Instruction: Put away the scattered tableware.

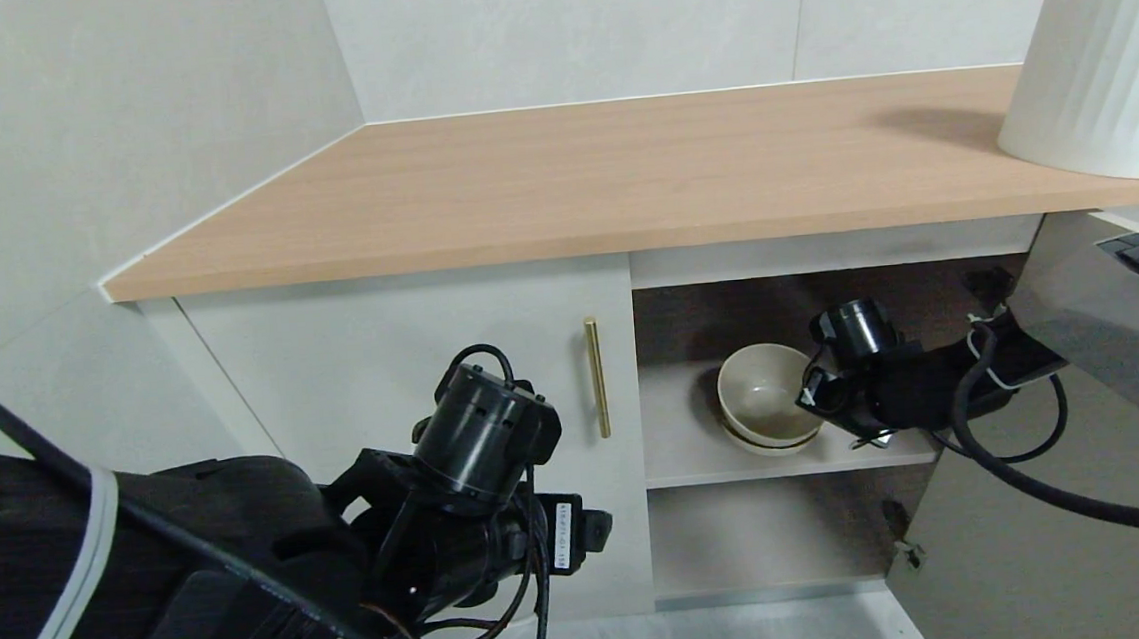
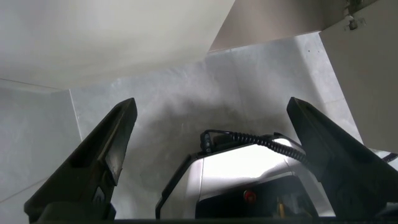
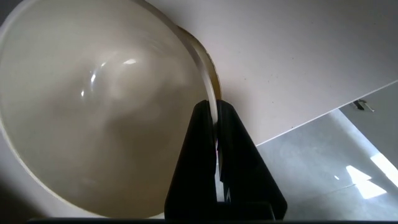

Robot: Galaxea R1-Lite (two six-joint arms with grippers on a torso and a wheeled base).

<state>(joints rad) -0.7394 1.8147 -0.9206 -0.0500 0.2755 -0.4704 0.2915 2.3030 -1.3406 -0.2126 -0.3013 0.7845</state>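
A cream bowl (image 1: 761, 401) (image 3: 93, 112) sits tilted on the middle shelf (image 1: 684, 452) of the open cabinet, on top of a second bowl (image 1: 777, 442) whose rim (image 3: 209, 68) peeks out beneath it. My right gripper (image 1: 816, 400) (image 3: 216, 134) reaches into the cabinet and is shut on the upper bowl's rim, one finger inside and one outside. My left gripper (image 2: 211, 106) hangs low in front of the closed left door, open with nothing between its fingers (image 2: 109, 146), pointing down at the grey floor.
The cabinet's left door with its gold handle (image 1: 597, 378) is closed; the right door (image 1: 1112, 332) stands swung open beside my right arm. A tall white ribbed vessel (image 1: 1102, 52) stands on the wooden countertop (image 1: 620, 176). The cabinet's bottom compartment (image 1: 765, 536) holds nothing.
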